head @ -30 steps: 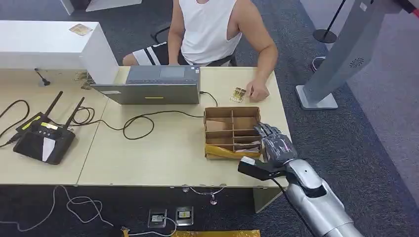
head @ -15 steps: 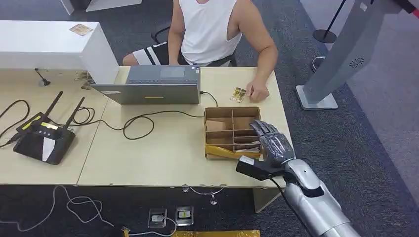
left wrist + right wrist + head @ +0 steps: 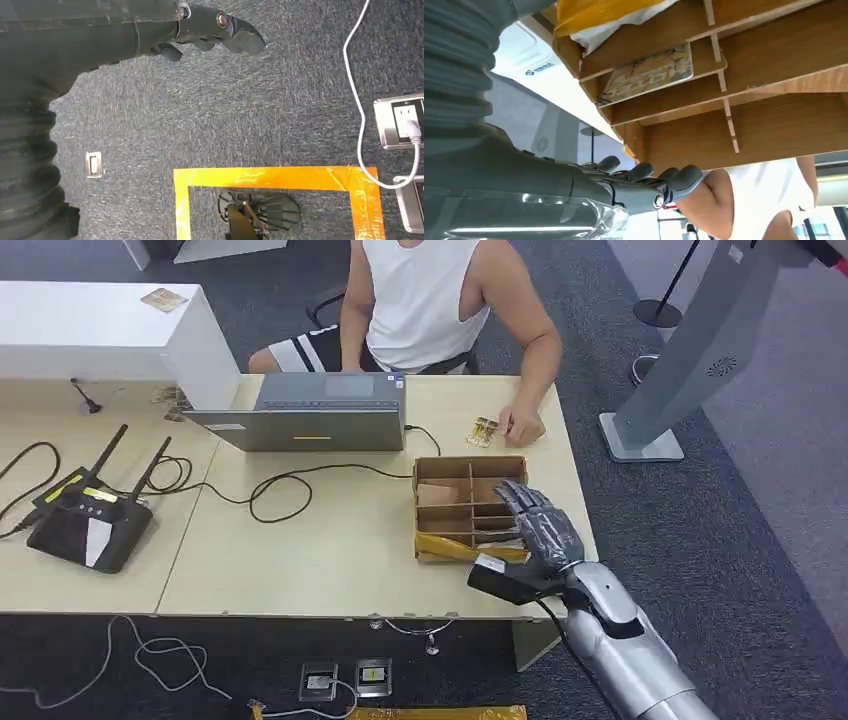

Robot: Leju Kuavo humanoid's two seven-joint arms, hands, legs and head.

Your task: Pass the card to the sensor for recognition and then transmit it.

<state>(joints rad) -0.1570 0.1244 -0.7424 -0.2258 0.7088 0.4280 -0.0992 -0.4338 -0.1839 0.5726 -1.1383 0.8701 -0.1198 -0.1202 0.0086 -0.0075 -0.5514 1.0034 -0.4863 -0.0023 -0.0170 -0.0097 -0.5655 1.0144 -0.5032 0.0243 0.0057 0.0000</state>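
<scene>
A patterned card stands leaning in a narrow slot of the wooden divider box, which stands at the right of the table. My right hand hovers over the box's right side with its fingers spread and nothing in them; in the right wrist view that hand is just outside the box's wall, apart from the card. My left hand hangs over the carpet and holds nothing. A small golden object lies by the person's hand beyond the box.
A person in a white top sits behind the table at a laptop, whose cable loops across the table. A black router stands at the left and a grey kiosk stand at the right. Orange tape marks the floor.
My right hand has shifted left and a little forward, from beside the box's right wall to over its right-hand slots. The person and the things on the table have not moved.
</scene>
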